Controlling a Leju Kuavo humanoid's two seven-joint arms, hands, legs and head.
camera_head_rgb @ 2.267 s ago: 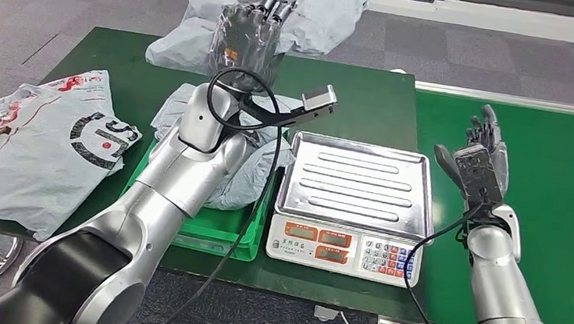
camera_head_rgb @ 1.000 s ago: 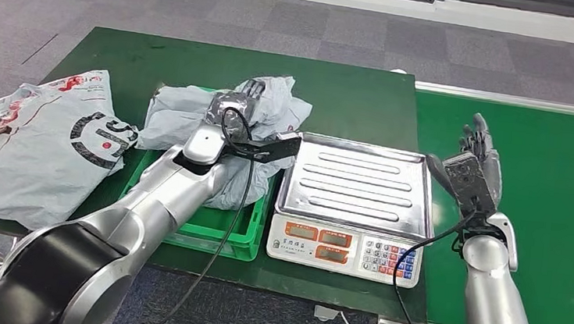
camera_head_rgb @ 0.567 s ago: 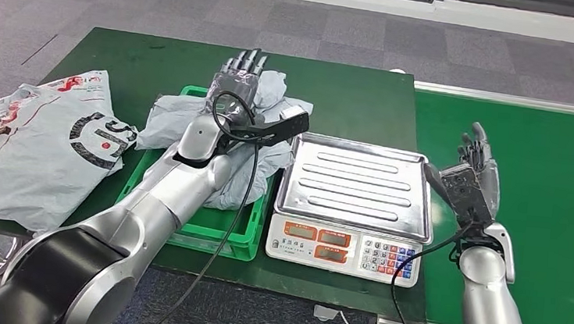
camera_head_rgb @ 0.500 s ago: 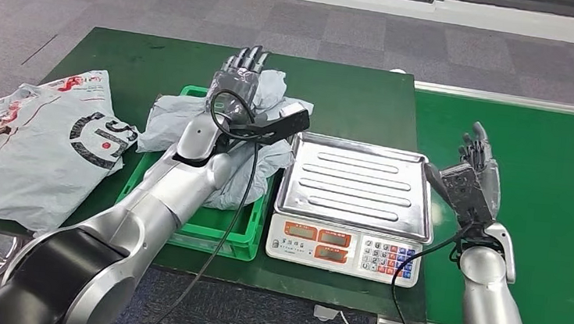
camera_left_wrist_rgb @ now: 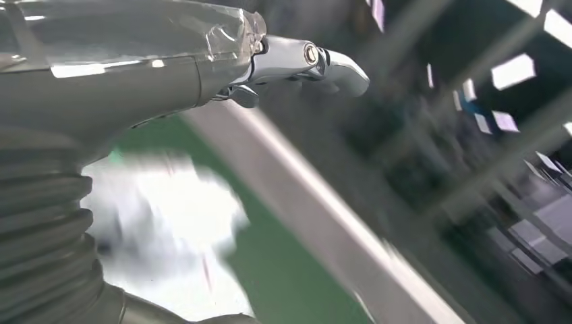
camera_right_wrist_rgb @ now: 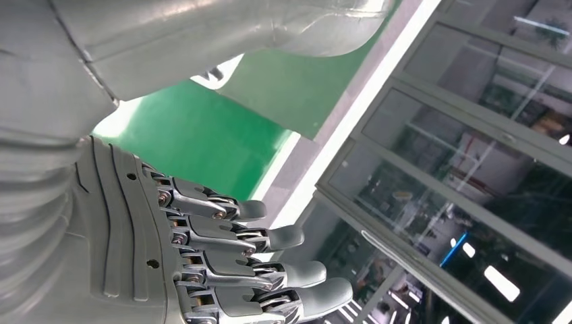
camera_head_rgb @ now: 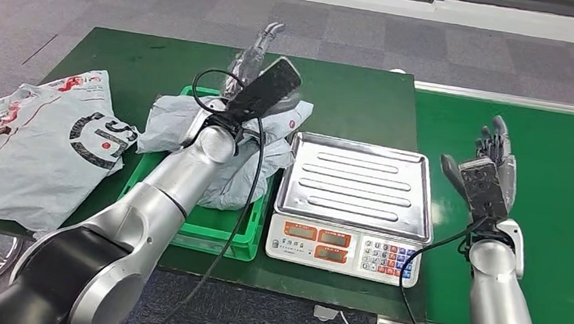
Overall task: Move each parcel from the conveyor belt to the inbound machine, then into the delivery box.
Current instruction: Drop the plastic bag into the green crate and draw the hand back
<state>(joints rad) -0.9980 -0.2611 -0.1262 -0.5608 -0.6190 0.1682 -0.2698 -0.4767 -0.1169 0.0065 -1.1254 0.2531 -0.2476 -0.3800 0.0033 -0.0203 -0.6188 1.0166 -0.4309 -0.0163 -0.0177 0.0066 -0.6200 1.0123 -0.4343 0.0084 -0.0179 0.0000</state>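
A crumpled grey parcel (camera_head_rgb: 232, 138) lies in the green delivery box (camera_head_rgb: 210, 231), left of the scale. My left hand (camera_head_rgb: 250, 58) is raised above the box's far end, turned edge-on with fingers stretched out and nothing in it. In the blurred left wrist view, its thumb (camera_left_wrist_rgb: 322, 58) sticks out over a white parcel blur (camera_left_wrist_rgb: 168, 223). My right hand (camera_head_rgb: 490, 169) is held up, open and empty, over the near edge of the green conveyor belt (camera_head_rgb: 570, 210), right of the scale. The right wrist view shows its fingers (camera_right_wrist_rgb: 243, 251) close together, with the belt (camera_right_wrist_rgb: 195, 135) behind them.
The inbound machine, a scale with a bare steel tray (camera_head_rgb: 356, 185) and a keypad (camera_head_rgb: 385, 258), stands mid-table. A large white printed parcel (camera_head_rgb: 34, 148) lies at the table's left edge. A black cable (camera_head_rgb: 241, 221) hangs from my left wrist across the box.
My left hand brought the grey parcel down into the green box, let go of it, then lifted and turned edge-on. My right hand shifted slightly and stayed open.
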